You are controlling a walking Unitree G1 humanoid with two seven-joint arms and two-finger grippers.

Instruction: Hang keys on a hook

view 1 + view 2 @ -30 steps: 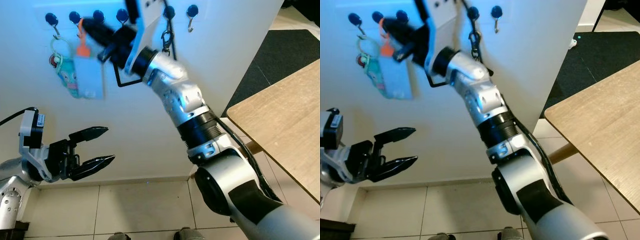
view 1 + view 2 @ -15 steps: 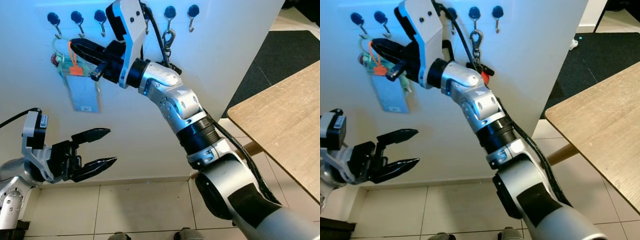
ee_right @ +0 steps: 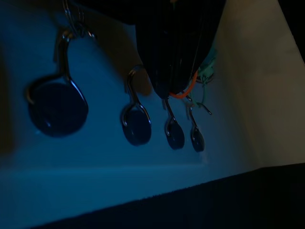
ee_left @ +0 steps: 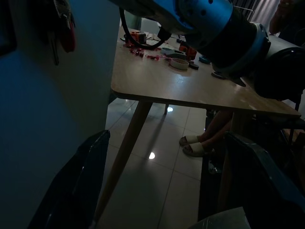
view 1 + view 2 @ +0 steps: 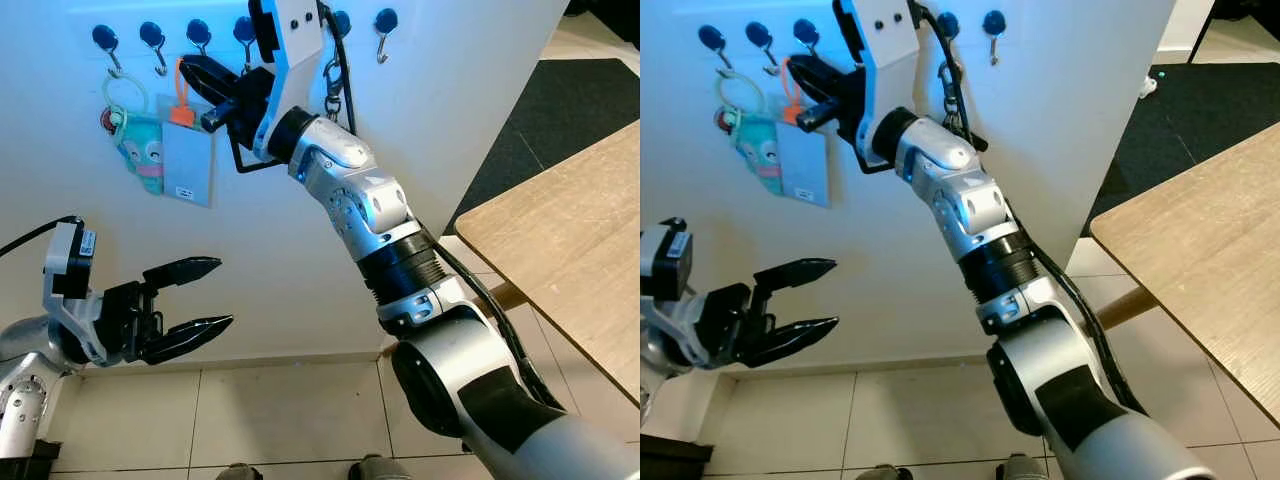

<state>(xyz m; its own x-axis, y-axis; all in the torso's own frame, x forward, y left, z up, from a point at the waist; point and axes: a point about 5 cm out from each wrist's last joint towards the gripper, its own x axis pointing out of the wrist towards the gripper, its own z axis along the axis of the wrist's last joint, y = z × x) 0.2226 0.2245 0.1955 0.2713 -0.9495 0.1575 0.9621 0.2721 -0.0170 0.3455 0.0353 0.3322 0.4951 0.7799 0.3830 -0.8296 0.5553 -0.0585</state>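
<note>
A row of blue-capped hooks (image 5: 198,32) lines the top of the white wall panel. My right gripper (image 5: 200,88) is raised just below the third hook and is shut on the orange loop (image 5: 181,105) of a pale card tag (image 5: 189,165) that hangs against the panel. The right wrist view shows the same orange loop (image 3: 183,93) at the closed fingertips, close under the hooks (image 3: 135,125). I cannot tell whether the loop sits on a hook. A teal charm on a ring (image 5: 143,155) hangs from the first hook. Low on the left, my left gripper (image 5: 208,294) is open and holds nothing.
A carabiner with keys (image 5: 335,77) hangs from a hook further right, partly behind my right arm. A wooden table (image 5: 575,235) juts in on the right, with a black mat (image 5: 575,105) behind it. A person's sandalled feet (image 4: 194,143) stand under the table.
My right gripper has carried the card tag to the right, from in front of the teal charm to under the third hook. The left gripper has stayed put.
</note>
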